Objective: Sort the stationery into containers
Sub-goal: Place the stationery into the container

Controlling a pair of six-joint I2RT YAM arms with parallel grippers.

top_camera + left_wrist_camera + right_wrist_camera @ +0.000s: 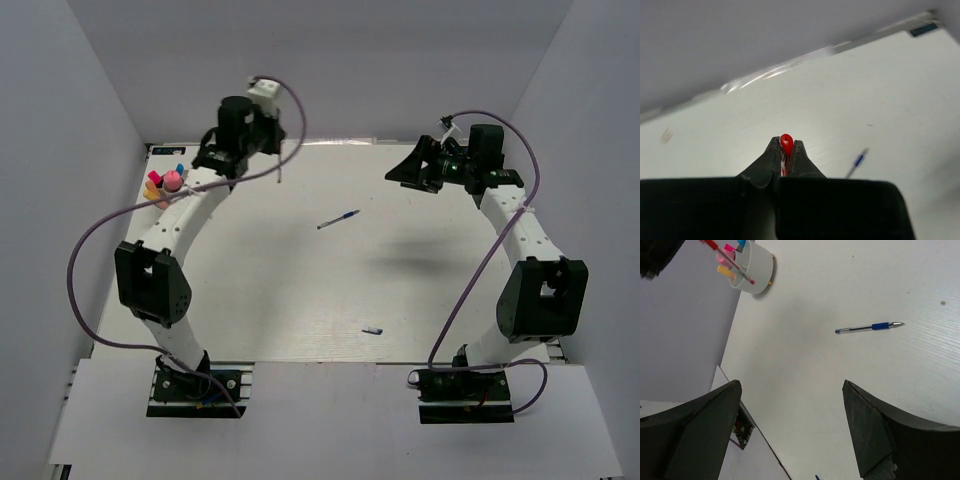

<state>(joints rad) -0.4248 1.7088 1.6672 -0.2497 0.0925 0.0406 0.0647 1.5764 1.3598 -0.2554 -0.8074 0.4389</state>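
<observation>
My left gripper [786, 147] is shut on a thin pen with a red tip [786, 140], held high above the table. From above, that pen [281, 172] hangs below the left gripper [275, 148] at the back left. The white round container [163, 190] stands at the far left edge with a pink round-topped stick [172, 181] and coloured markers in it. From the right wrist it shows as a white container [755, 270]. A blue pen [338, 220] lies mid-table, also visible as a blue pen [870, 328]. My right gripper [791, 385] hangs open and empty above the table, at the back right [402, 170].
A small blue cap [372, 331] lies near the front of the table. Grey walls close in the left, back and right sides. Purple cables loop off both arms. The left arm's upper links pass right beside the container.
</observation>
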